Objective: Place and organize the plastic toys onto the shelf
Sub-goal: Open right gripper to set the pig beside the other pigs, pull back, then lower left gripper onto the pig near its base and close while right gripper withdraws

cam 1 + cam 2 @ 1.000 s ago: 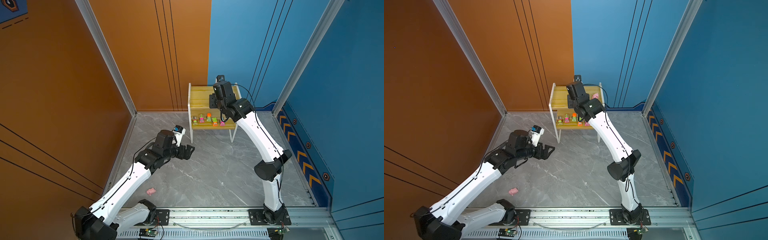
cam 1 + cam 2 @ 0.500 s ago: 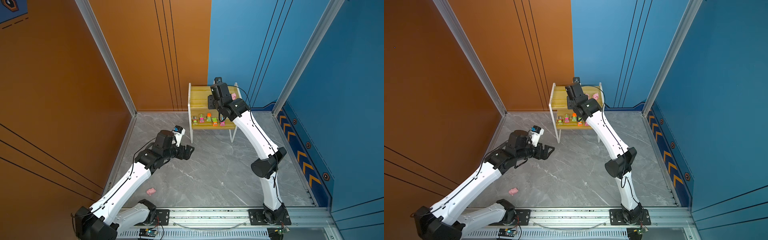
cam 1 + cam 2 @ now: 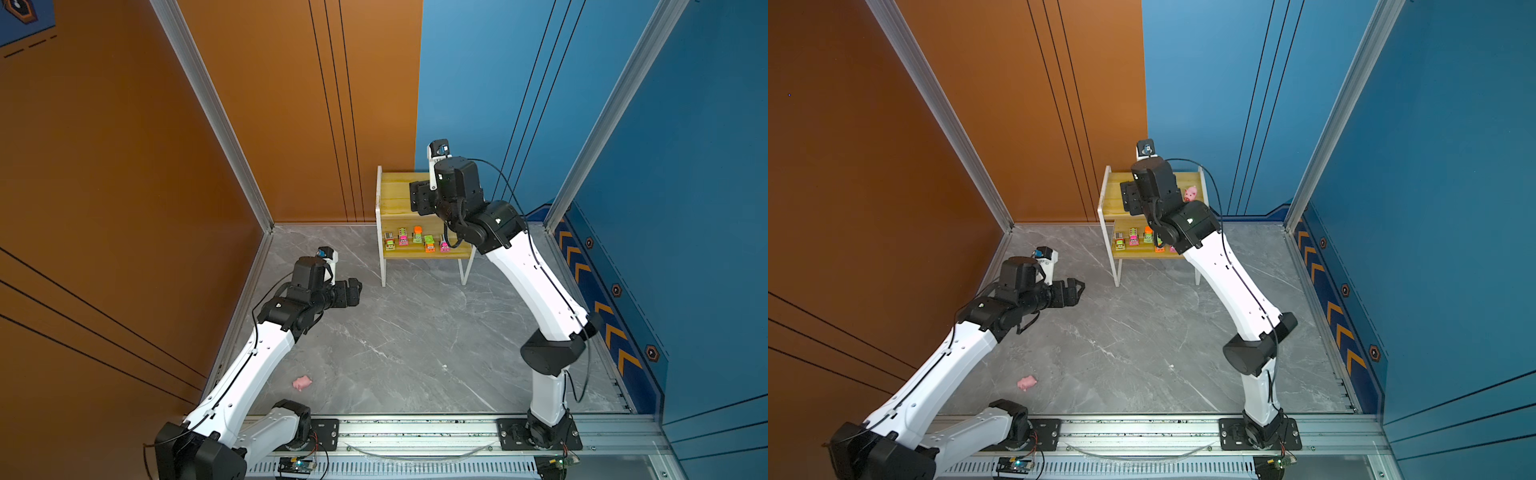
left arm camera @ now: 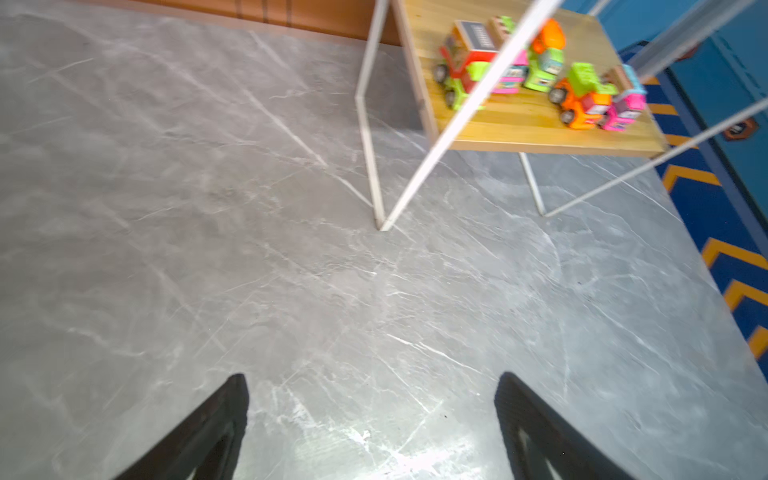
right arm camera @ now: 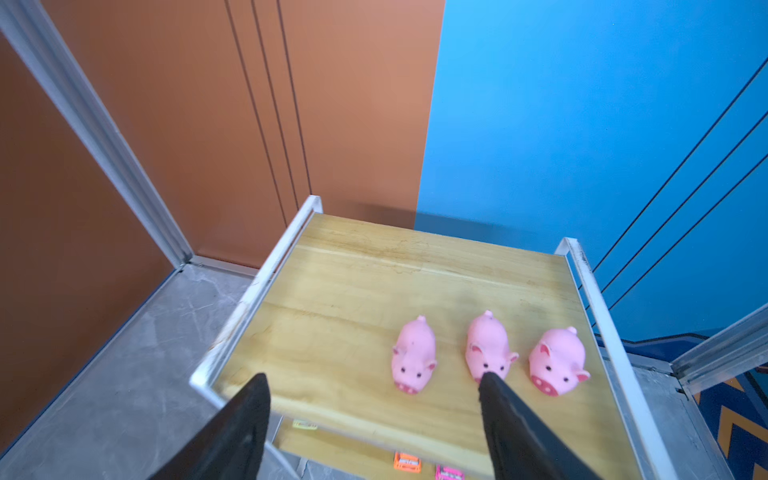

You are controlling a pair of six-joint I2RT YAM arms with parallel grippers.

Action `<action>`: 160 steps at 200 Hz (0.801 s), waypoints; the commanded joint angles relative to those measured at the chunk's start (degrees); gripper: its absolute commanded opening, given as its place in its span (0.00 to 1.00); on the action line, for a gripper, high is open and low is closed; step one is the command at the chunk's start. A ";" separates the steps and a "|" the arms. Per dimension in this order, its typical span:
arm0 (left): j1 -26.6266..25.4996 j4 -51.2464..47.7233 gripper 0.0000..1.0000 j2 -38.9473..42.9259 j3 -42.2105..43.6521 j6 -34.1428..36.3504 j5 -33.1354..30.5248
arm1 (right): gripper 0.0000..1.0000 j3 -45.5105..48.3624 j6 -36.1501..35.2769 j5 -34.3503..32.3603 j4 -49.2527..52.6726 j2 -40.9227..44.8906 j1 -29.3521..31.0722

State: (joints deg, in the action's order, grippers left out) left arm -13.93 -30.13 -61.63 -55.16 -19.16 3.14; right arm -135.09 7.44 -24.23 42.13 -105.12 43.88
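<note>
Grey marble-patterned floor [image 3: 399, 332] filled the base of a booth walled in orange and blue, and against the back wall, where the two colours met, stood the shelf [image 3: 395, 195], a small two-tier rack of pale yellow boards on a thin white frame. On its lower board, in both top views, five toy trucks [image 3: 417, 240] stood in a loose row near the front edge, in bright green, pink and orange. The left wrist view showed the same trucks [image 4: 540, 70], slightly blurred, past a white leg of the rack. On the upper board, the right wrist view showed three pink pigs [image 5: 484, 353] side by side near the front edge toward the board's right end, upright with snouts facing the front edge; the left half of that board was bare wood. A fourth pink pig [image 3: 302, 382] lay alone on the floor near the front rail, beside the left arm's base. The right gripper [image 5: 374, 384] hung over the front edge of the upper board with its fingers [image 5: 498, 395] spread wide and nothing between them; one fingertip overlapped the middle pig's snout in the wrist view, though contact could not be judged. The left gripper [image 4: 371, 388] hovered above bare floor well in front of the shelf, toward the left wall, its fingers [image 4: 232, 399] also spread apart and empty.
</note>
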 commanded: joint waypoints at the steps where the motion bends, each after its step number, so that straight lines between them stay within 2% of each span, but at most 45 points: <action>1: 4.78 -8.21 0.94 0.18 1.71 -6.31 -6.95 | 0.83 18.66 -3.11 -1.10 -9.02 12.26 4.24; 27: 10.73 -12.20 0.94 4.05 6.98 -11.37 -7.09 | 0.86 48.33 -0.06 1.67 -20.77 26.81 8.90; 48: 14.21 -15.35 0.93 5.53 10.13 -13.63 -7.70 | 0.87 65.67 1.49 2.50 -27.40 33.66 13.77; 68: 16.78 -16.68 0.93 4.92 12.85 -16.04 -7.44 | 0.87 78.08 1.86 4.30 -34.37 35.85 18.98; 104: 16.74 -18.55 0.92 2.86 15.01 -23.37 -7.18 | 0.86 88.76 3.34 5.08 -40.35 33.54 24.76; 128: 16.45 -19.15 0.90 3.69 18.39 -29.14 -7.08 | 0.85 93.17 5.88 6.44 -43.65 33.88 23.97; 160: 14.66 -23.46 0.88 4.95 19.68 -33.96 -11.40 | 0.85 96.03 7.91 9.65 -44.70 35.19 19.77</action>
State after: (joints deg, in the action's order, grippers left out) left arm 1.69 -48.64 -58.13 -36.40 -46.98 -4.16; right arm -40.80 12.40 -17.04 1.43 -71.79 66.30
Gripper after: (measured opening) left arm 0.884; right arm 0.849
